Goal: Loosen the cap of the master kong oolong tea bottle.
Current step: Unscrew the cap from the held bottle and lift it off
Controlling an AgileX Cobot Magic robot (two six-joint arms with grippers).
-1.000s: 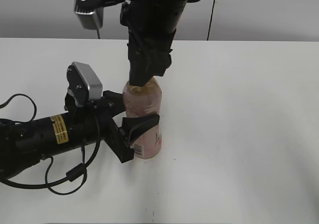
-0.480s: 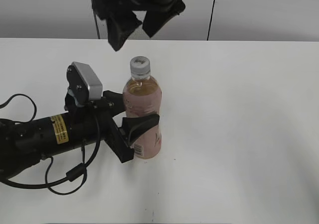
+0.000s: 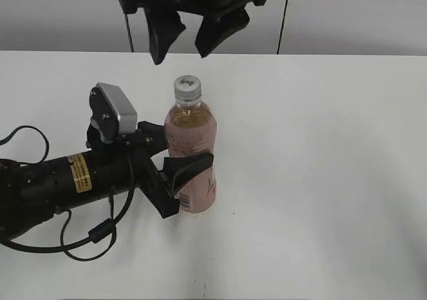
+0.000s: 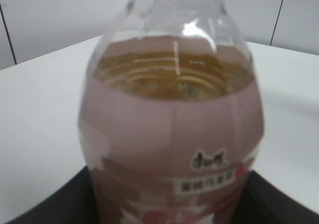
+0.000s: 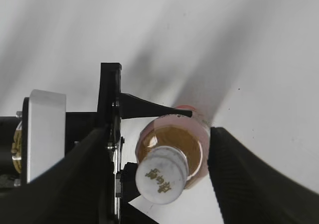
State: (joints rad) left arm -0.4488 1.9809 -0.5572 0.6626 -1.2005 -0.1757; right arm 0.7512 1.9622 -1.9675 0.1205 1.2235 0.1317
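Note:
The master kong oolong tea bottle (image 3: 193,130) stands upright on the white table, with pale amber tea and a pink label. Its white cap (image 3: 187,87) sits on the neck. My left gripper (image 3: 181,161) is shut on the bottle's body from the left. In the left wrist view the bottle (image 4: 172,134) fills the frame, and the fingers (image 4: 45,209) show dark at the bottom corners. My right gripper (image 3: 189,39) hangs open above the cap, apart from it. In the right wrist view its fingers (image 5: 249,176) stand either side of the cap (image 5: 162,179).
The white table (image 3: 320,147) stretches to the right and front of the bottle. The left arm (image 3: 60,180) lies low across the left of the table with a looped black cable (image 3: 87,237). A grey wall stands behind the table.
My right gripper was down on the cap about two seconds ago. It has let go, opened and risen above the bottle. The bottle and the left gripper have not moved.

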